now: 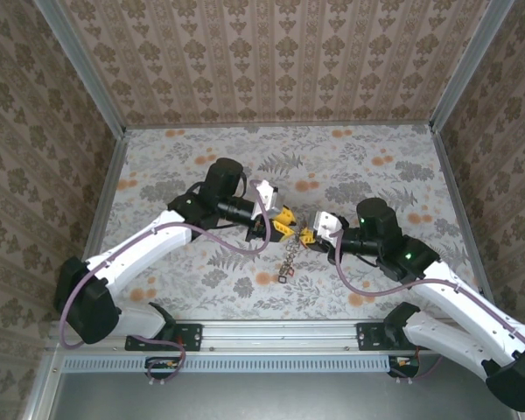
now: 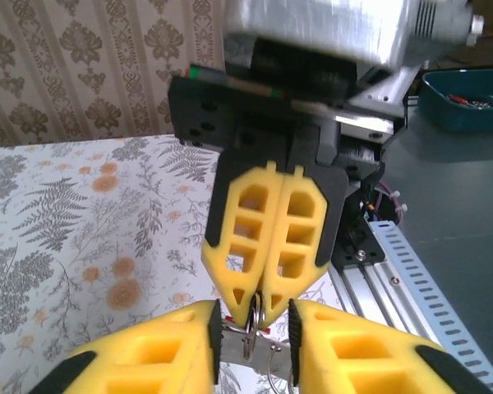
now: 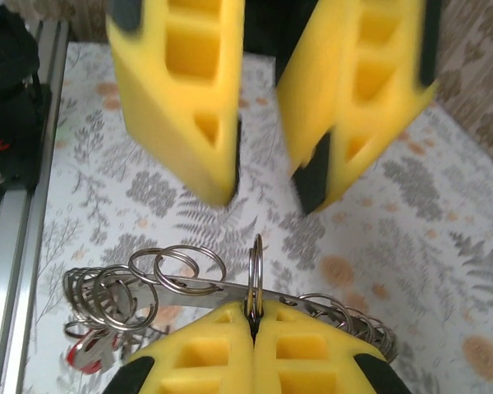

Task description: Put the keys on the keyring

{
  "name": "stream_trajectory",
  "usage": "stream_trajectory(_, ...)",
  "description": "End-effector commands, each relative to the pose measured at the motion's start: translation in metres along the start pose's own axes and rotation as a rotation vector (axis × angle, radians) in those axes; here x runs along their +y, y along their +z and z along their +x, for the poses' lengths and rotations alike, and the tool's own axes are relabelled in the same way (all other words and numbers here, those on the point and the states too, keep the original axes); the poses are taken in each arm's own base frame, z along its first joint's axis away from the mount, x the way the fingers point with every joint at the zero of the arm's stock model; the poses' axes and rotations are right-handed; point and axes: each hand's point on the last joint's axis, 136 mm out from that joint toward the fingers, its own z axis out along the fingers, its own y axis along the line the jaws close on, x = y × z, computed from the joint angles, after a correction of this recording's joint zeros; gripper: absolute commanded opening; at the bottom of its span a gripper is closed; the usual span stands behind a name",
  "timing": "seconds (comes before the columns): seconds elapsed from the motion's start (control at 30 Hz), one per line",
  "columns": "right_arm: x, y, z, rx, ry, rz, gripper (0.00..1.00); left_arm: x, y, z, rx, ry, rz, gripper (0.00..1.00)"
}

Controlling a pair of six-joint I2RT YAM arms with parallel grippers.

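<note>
At the bottom edge of the right wrist view, the right hand [image 3: 253,316] has its yellow fingers pressed together. They pinch a thin metal keyring [image 3: 255,258] that stands upright just above the tips. The ring sits on a flat metal strip [image 3: 201,285] running across the lower frame. More loose rings [image 3: 107,291] bunch at the strip's left end.

At the lower left, under that bunch, is a small red piece [image 3: 82,357] (possibly one of the keys, but too blurred to tell). Whether it is already threaded on anything cannot be made out.

Beyond the pinched ring, in the upper half of the frame, the left hand [image 3: 267,193] hangs with its fingers spread. It grips nothing and straddles the space above the ring.

Behind both lies the floral surface [image 3: 411,246].

From above, the two hands meet at mid frame, and a short chain [image 1: 288,258] dangles below them.

As a judgement, the ring is secured and presented, but no key shows on it. Bringing the left hand to the ring looks left to do.
</note>
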Motion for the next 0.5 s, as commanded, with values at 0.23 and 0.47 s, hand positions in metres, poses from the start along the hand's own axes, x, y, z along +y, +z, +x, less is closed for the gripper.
stream_trajectory(0.23, -0.002, -0.011, -0.015, -0.004, -0.020, -0.012, 0.00, 0.000, 0.024, 0.016, 0.110, -0.007, 0.056, 0.37)
stream_trajectory(0.47, -0.008, -0.014, -0.014, -0.010, 0.004, -0.001, 0.00, 0.001, 0.032, 0.022, 0.150, -0.014, 0.054, 0.28)
